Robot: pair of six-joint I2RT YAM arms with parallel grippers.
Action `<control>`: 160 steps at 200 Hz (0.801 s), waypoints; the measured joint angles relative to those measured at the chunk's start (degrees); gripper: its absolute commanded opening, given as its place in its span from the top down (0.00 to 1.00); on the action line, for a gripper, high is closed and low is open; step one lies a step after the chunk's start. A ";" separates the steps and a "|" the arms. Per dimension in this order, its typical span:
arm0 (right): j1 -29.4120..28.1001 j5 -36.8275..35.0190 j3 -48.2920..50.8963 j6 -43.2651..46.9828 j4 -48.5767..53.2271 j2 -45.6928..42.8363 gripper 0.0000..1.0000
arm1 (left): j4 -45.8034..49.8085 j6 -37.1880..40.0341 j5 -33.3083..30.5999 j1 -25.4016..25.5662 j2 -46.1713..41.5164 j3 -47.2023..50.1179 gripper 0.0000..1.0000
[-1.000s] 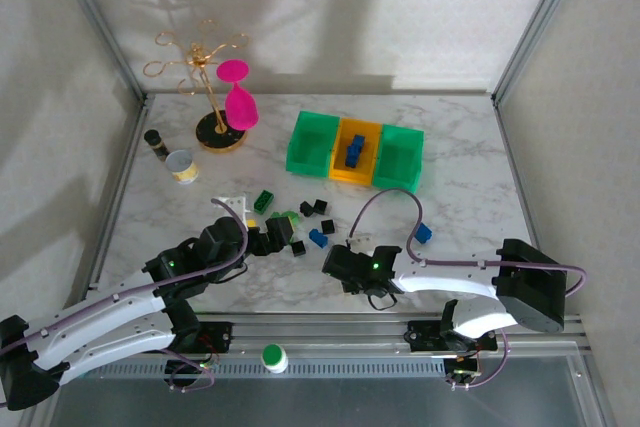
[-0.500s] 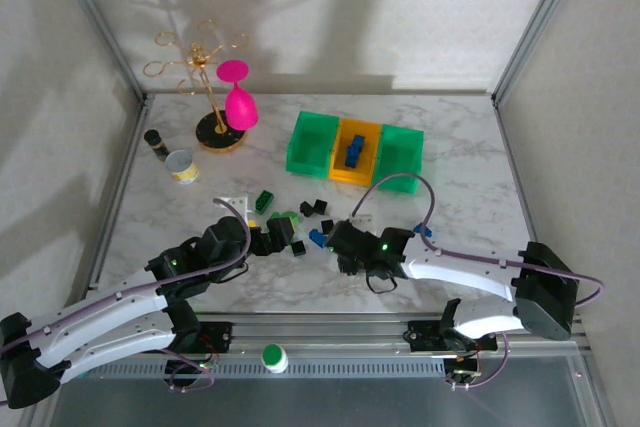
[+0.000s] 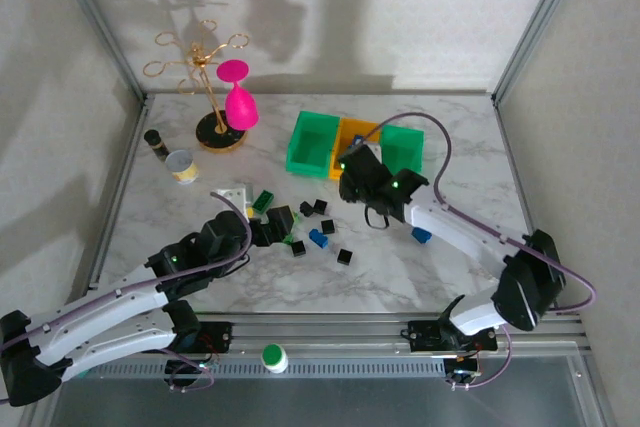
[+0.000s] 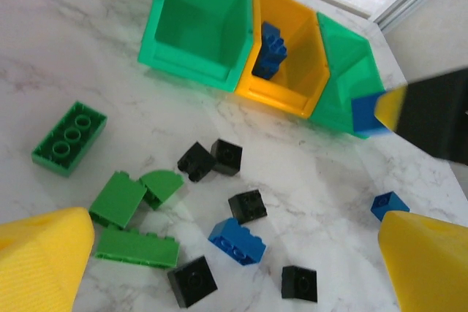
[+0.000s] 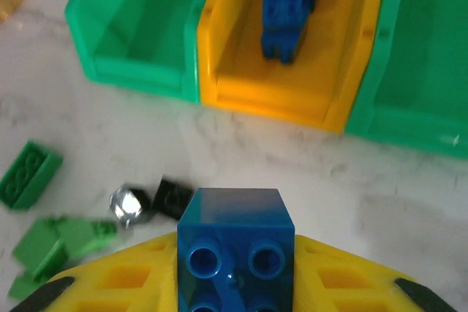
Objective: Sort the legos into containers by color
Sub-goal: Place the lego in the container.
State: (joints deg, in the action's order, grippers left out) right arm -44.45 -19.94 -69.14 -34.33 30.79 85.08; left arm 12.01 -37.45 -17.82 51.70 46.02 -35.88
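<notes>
- Right end effector [image 5: 235,272] clamps a blue brick [image 5: 235,217].
- Yellow-orange bin [image 5: 219,56] lies straight ahead, near; its long axis runs away from the jaws.
- Left end effector [image 3: 272,230] gapes wide over loose legos [image 4: 238,242] on the counter [image 4: 329,202], farther from the bins.

Our left arm [image 3: 110,307] lies low, reaching from the near left corner toward the middle of the desk [image 3: 330,292]. The left jaws stand wide apart, one yellow finger [image 4: 44,261] at each side of the wrist view. Our right arm [image 3: 470,237] stretches far forward and to the left, wrist tipped downward, the right jaws pinched on a blue lego [image 5: 235,242].
</notes>
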 measured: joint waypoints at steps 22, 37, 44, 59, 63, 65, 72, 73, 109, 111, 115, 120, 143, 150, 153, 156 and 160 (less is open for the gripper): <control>2.93 -1.40 -5.07 3.58 -3.10 7.15 0.66 | -0.98 1.55 -1.31 -0.15 2.67 -1.60 0.00; 4.02 -2.21 -8.31 5.53 -4.87 11.89 0.66 | -1.79 2.47 -1.62 -0.50 4.11 -2.19 0.00; 4.63 -2.51 -9.66 6.36 -5.49 13.88 0.66 | -2.32 2.91 -1.75 -0.81 4.63 -2.29 0.00; 5.95 -2.99 -11.82 7.69 -6.80 17.62 0.66 | -3.39 3.48 -1.77 -1.64 5.46 -2.29 0.00; 6.29 -3.06 -12.22 7.93 -7.06 18.32 0.66 | -3.61 3.56 -1.77 -1.86 5.64 -2.29 0.00; 6.49 -3.02 -12.41 8.04 -7.23 18.80 0.67 | -3.67 3.67 -1.75 -2.01 5.77 -2.29 0.01; 7.15 -2.99 -12.85 8.28 -7.80 20.06 0.67 | -4.00 3.87 -1.75 -2.40 6.05 -2.29 0.00; 7.21 -2.99 -12.87 8.28 -7.82 20.15 0.67 | -4.02 3.87 -1.73 -2.45 6.10 -2.29 0.00; 9.27 -2.36 -13.03 8.68 -9.46 23.54 0.67 | -4.61 4.52 -1.70 -3.80 6.71 -2.29 0.00; 9.35 -2.27 -13.03 8.68 -9.57 23.65 0.67 | -4.63 4.55 -1.70 -3.87 6.71 -2.29 0.00; 9.42 -1.99 -13.03 8.68 -9.70 23.89 0.67 | -4.72 4.55 -1.70 -3.98 6.71 -2.29 0.00; 9.53 -1.75 -13.03 8.70 -9.94 24.20 0.67 | -4.83 4.55 -1.68 -4.13 6.71 -2.29 0.00; 9.77 -0.90 -13.42 8.85 -10.91 25.99 0.67 | -4.98 4.52 -1.53 -4.57 6.71 -2.29 0.00; 9.77 -0.83 -13.53 8.90 -11.28 26.62 0.67 | -4.98 4.55 -1.53 -4.59 6.71 -2.29 0.00; 9.79 -0.81 -13.53 8.90 -11.37 26.91 0.67 | -4.98 4.55 -1.51 -4.61 6.69 -2.29 0.00; 9.84 -0.83 -13.57 8.92 -11.45 27.15 0.67 | -4.98 4.55 -1.51 -4.61 6.69 -2.29 0.00; 9.84 -0.79 -13.57 8.96 -11.56 27.50 0.67 | -4.98 4.55 -1.51 -4.63 6.69 -2.29 0.00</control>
State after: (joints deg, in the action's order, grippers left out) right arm -34.61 -20.73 -82.72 -25.36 19.22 112.57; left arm 7.03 -32.91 -19.33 47.07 52.71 -38.17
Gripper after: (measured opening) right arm 0.328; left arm 0.996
